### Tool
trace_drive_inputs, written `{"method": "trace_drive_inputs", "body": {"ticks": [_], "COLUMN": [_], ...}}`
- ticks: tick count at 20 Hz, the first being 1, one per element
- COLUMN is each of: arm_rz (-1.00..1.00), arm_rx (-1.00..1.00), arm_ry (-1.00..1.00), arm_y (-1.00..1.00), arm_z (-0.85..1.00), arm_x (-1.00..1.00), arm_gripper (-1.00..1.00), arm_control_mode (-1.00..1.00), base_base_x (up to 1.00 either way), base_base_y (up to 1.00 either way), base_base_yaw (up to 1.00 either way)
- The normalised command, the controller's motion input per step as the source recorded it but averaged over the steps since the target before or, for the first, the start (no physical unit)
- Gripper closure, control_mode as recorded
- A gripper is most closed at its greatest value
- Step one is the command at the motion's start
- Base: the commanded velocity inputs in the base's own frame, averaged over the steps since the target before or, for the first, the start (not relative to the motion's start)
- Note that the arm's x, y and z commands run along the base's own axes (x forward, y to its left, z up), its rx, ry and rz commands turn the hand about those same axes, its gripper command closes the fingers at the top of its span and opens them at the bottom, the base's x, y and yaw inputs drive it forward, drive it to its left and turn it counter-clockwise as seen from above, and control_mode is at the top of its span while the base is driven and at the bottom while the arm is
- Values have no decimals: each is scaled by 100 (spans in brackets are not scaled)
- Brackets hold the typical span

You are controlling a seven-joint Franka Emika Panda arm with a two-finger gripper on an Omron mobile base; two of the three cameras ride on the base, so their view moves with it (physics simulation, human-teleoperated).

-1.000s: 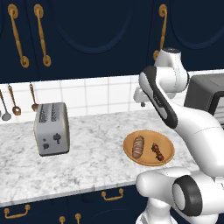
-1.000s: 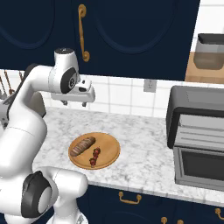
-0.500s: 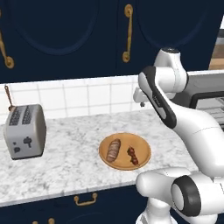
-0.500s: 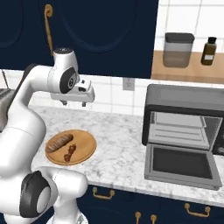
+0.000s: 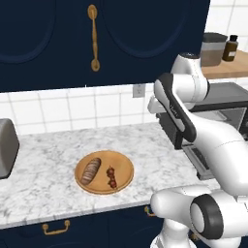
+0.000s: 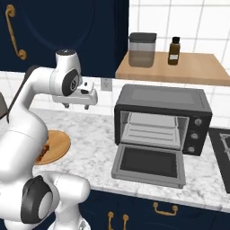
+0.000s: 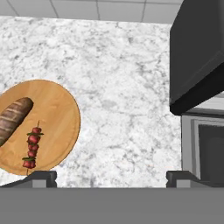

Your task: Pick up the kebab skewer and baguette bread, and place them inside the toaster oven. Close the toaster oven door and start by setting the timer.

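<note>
Gripper point(image 7: 111, 177) hangs above the marble counter point(image 5: 145, 145), fingers spread wide apart, nothing between them. In the hand view, the round wooden plate point(image 7: 57, 105) sits at 9 o'clock of frame centre; the toaster oven point(image 7: 197, 57) is at 3 o'clock.

Baguette bread point(image 5: 90, 170) and kebab skewer point(image 5: 112, 177) lie side by side on the plate, apart from each other; skewer at 3 o'clock of the loaf in the left base view.

Toaster oven door point(image 6: 149, 164) is folded down flat on the counter, cavity open, rack visible. Plate well apart from the oven.

Jar point(image 6: 142, 49) and bottle point(image 6: 174, 50) stand on the wooden shelf point(image 6: 197, 67) above the oven.
</note>
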Motion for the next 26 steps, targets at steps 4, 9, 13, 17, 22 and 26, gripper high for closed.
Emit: {"method": "trace_drive_inputs", "body": {"ticks": [4,9,13,17,22,26], "arm_rz": [0,0,0,0,0,2], "arm_rx": [0,0,0,0,0,10], "arm_ry": [0,0,0,0,0,-14], "arm_y": [0,0,0,0,0,-65], "arm_z": [0,0,0,0,-2,-30], "arm_x": [0,0,0,0,0,-62], "arm_gripper": [-100,-100,-100,-100,-100,-100], "arm_control_mode": [100,100,100,-100,-100,-100], "base_base_x": [2,0,0,0,0,0], "base_base_y": [-10,0,0,0,0,0], "base_base_yaw": [0,0,0,0,0,0]}}
